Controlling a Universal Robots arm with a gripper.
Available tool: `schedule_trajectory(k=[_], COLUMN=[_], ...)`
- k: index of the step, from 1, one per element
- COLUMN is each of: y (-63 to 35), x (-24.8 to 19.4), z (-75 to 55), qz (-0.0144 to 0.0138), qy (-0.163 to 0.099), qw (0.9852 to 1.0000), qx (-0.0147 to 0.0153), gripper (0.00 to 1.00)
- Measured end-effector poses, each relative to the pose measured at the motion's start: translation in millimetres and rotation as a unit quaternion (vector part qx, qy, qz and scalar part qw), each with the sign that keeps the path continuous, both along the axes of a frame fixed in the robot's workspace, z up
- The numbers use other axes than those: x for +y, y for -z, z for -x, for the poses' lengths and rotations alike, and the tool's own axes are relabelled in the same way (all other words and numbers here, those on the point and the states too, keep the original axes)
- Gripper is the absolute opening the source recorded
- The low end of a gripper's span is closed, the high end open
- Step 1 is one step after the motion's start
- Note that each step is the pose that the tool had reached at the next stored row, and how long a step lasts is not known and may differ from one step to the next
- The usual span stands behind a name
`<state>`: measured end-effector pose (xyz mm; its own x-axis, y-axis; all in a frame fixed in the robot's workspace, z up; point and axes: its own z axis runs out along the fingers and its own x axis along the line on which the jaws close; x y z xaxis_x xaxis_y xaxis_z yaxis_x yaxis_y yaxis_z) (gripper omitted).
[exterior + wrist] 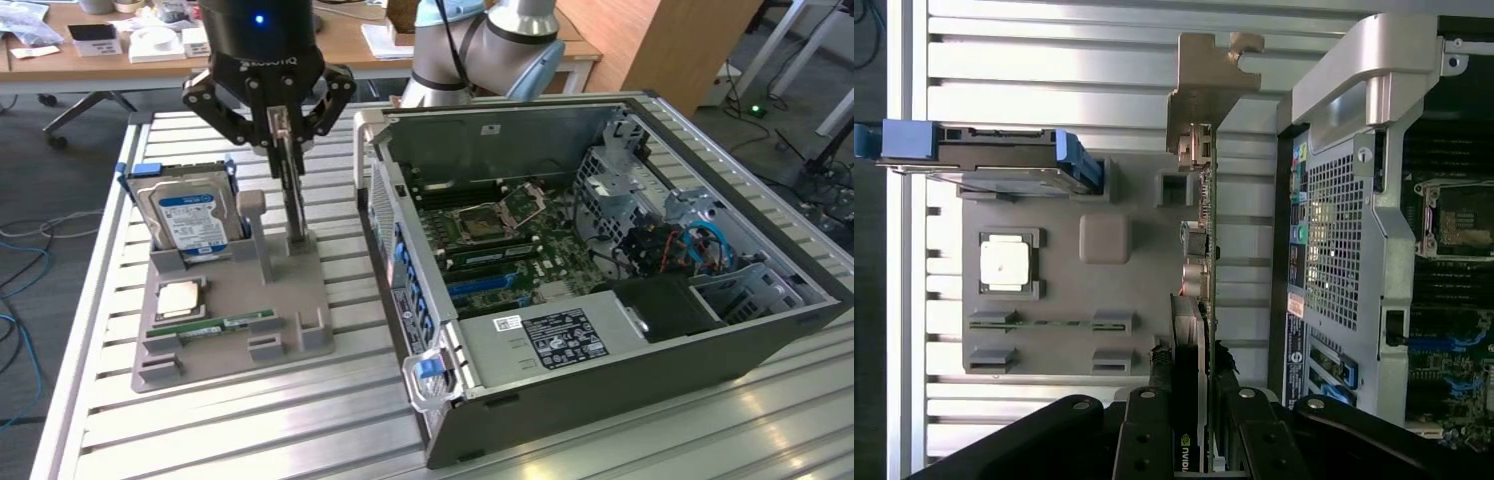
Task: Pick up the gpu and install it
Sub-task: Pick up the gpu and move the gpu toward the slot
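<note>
Fingertips [1144, 435] of your gripper [282, 128] pinch the gpu [294, 200] by its top edge. Lift straight and vertical so it stays clear of the holder [227, 300] beneath the hand.

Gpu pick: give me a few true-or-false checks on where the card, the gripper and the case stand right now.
1. The gpu hangs upright above the grey holder, outside the computer. True.
2. The gripper is shut on the blue-railed drive. False: it is shut on the gpu's upper edge; the hard drive stands apart in its own slot.
3. The computer case lies open, with its motherboard in sight. True.
4. The holder's square pocket is bare. False: a processor chip lies in it.
</note>
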<state>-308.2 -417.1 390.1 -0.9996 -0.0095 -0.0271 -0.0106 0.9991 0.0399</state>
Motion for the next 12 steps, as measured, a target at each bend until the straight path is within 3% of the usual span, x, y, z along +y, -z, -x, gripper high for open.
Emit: schedule_trajectory(k=[12], y=[-21.4], x=[0.0], z=[0.0], qz=[0.0], qy=[0.0], qw=[1.0], qx=[0.0], gripper=[0.26])
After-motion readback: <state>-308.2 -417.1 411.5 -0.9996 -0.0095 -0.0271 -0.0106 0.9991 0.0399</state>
